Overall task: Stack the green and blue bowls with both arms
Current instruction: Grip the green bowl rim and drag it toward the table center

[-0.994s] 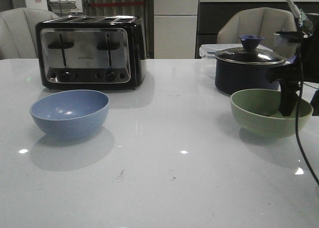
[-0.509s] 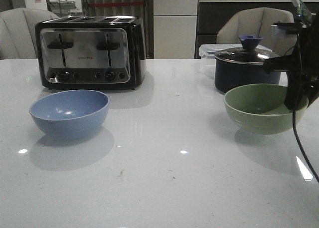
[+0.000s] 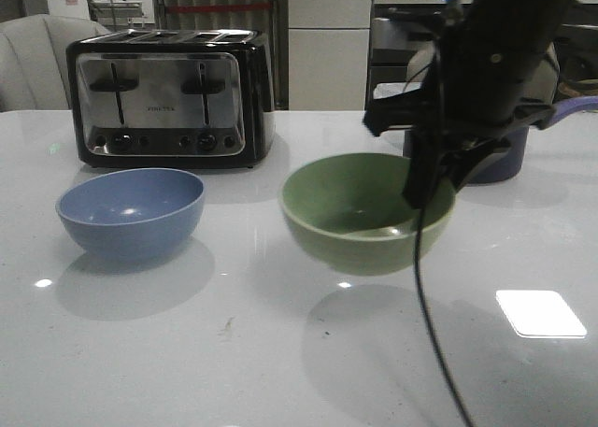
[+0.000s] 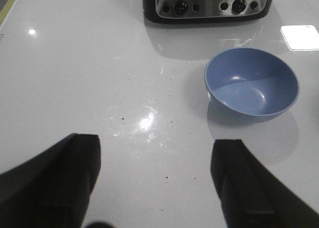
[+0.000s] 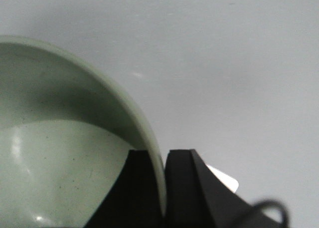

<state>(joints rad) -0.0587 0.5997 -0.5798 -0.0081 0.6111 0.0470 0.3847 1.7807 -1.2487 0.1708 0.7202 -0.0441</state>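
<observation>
- The right gripper (image 3: 432, 186) is clamped on the rim of the green bowl (image 3: 360, 212); the right wrist view shows one finger (image 5: 141, 188) inside the wall and the other outside, the rim pinched between them.
- The green bowl hangs clear of the table (image 3: 280, 352), its shadow lying apart below it; it sits roughly level, perhaps tipped a little toward the camera, near the middle of the front view.
- The blue bowl (image 3: 131, 212) stands upright and empty on the table, left of the green one and in front of the toaster (image 3: 168, 95); the two bowls are near each other but not touching.
- The left gripper (image 4: 157, 183) has its jaws spread wide with nothing between them; in its wrist view it hovers over bare table, the blue bowl (image 4: 251, 82) lying ahead and off to one side.
- Judged from this, the step in hand is the carry: the green bowl is lifted and on its way across to the blue one; the stacking itself is not yet done.
- The next move seems to call for bringing the green bowl beside the blue bowl, holding it level, lowering it onto the table, then releasing the rim.
- A one-sided rim pinch could let the bowl swing or tilt; the saucepan (image 3: 495, 156) behind the right arm is well clear of the path.
</observation>
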